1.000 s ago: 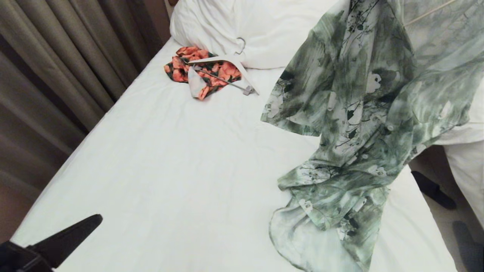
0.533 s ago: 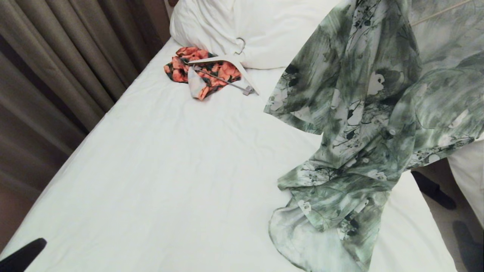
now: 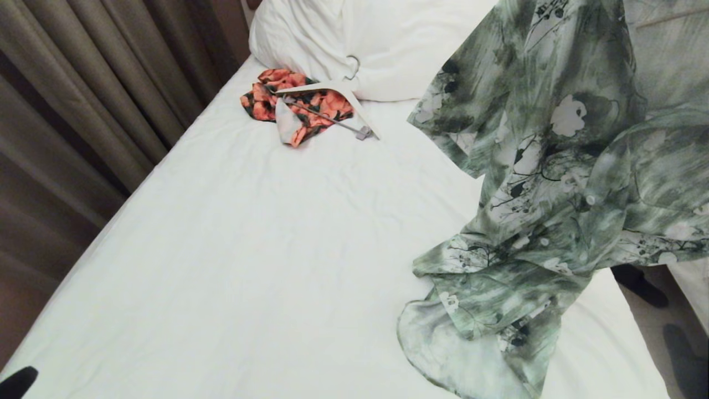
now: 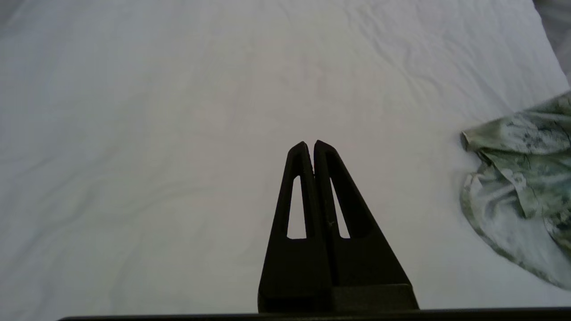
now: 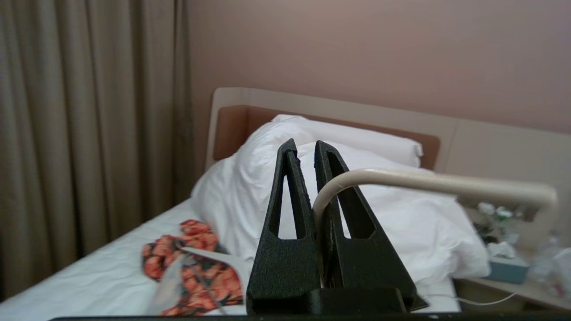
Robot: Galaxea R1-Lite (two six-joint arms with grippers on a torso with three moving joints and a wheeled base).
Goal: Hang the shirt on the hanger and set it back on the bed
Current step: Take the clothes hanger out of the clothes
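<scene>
The green and white shirt hangs lifted over the right side of the bed. Its lower hem still lies crumpled on the sheet. The cream hanger has its hook wire clamped between the fingers of my right gripper, which is raised and faces the pillows. In the head view that gripper is out of the frame. My left gripper is shut and empty. It hovers low over bare sheet at the near left, well away from the hem, and only its tip shows in the head view.
An orange-and-black garment and a thicker white clip hanger lie near the pillows. Curtains run along the bed's left side. Dark shoes sit on the floor at the right, by a bedside table.
The hanging shirt has swung right and a little higher, while its hem stays on the sheet. My left gripper has drawn back toward the near-left corner, almost out of the head view.
</scene>
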